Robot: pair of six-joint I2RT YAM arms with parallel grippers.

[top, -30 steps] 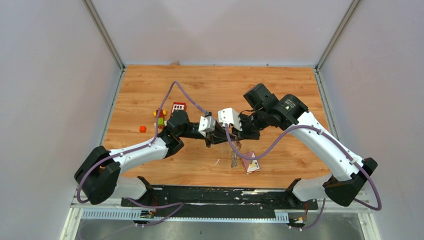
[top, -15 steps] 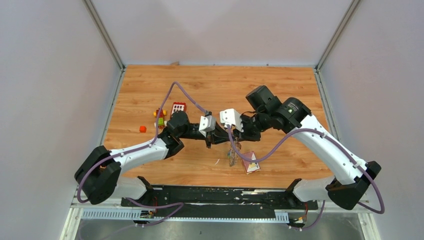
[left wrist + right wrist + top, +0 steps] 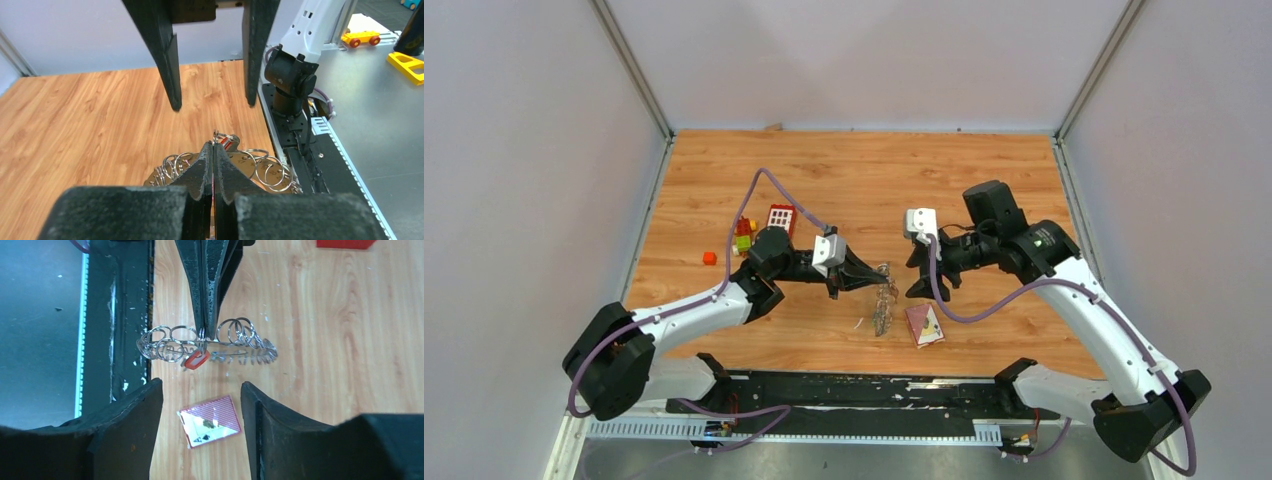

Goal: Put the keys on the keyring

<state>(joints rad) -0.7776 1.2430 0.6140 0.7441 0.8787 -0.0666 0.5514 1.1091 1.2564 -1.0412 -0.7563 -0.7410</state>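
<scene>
Pinching the large grey metal keyring (image 3: 235,356) at its fringed rim, your left gripper (image 3: 213,145) is pressed tight and holds the ring above the wooden table (image 3: 844,180). A tiny silvery key with a red plastic tag (image 3: 196,360) sits right at those fingertips. Your right gripper (image 3: 914,278) stands spread, just beside the ring, touching nothing.

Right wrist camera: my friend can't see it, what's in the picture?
The left claw, shut tight, reaches in from the top and pinches a silvery keyring fringed with wire loops, with a red-tagged key just under its tips. The right claw stands open at the bottom, framing a maroon card that lies on the wooden table.
</scene>
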